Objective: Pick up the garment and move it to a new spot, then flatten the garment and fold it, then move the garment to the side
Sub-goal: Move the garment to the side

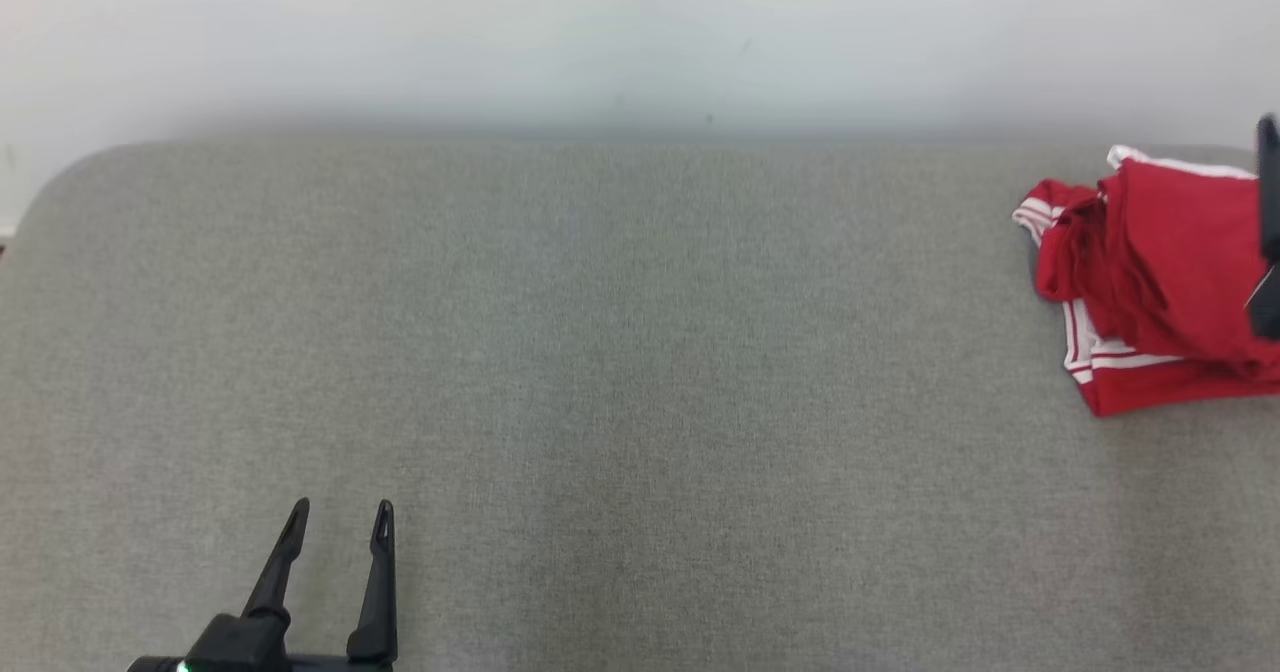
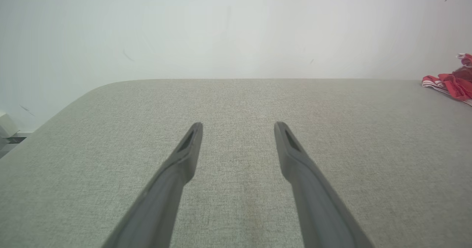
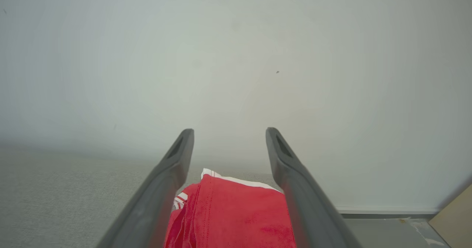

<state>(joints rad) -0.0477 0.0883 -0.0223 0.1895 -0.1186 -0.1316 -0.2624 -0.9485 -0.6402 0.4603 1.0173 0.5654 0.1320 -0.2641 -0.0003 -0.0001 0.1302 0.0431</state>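
Observation:
The garment (image 1: pixel 1160 272) is red with white stripes and lies folded in a loose stack at the far right of the grey table (image 1: pixel 620 372). It also appears at the right edge of the left wrist view as the garment (image 2: pixel 451 83). My right gripper (image 3: pixel 229 133) is open just above the garment (image 3: pixel 236 218), with nothing between its fingers; in the head view one dark finger (image 1: pixel 1268 222) shows at the right edge. My left gripper (image 1: pixel 340 512) stands open near the table's front left, far from the cloth, and its own view shows the left gripper (image 2: pixel 238 126) open and holding nothing.
A pale wall (image 1: pixel 640 32) runs behind the table. The table's rounded back left corner (image 1: pixel 70 182) and its right end, with floor and a tan board (image 3: pixel 453 218) beyond, mark the limits.

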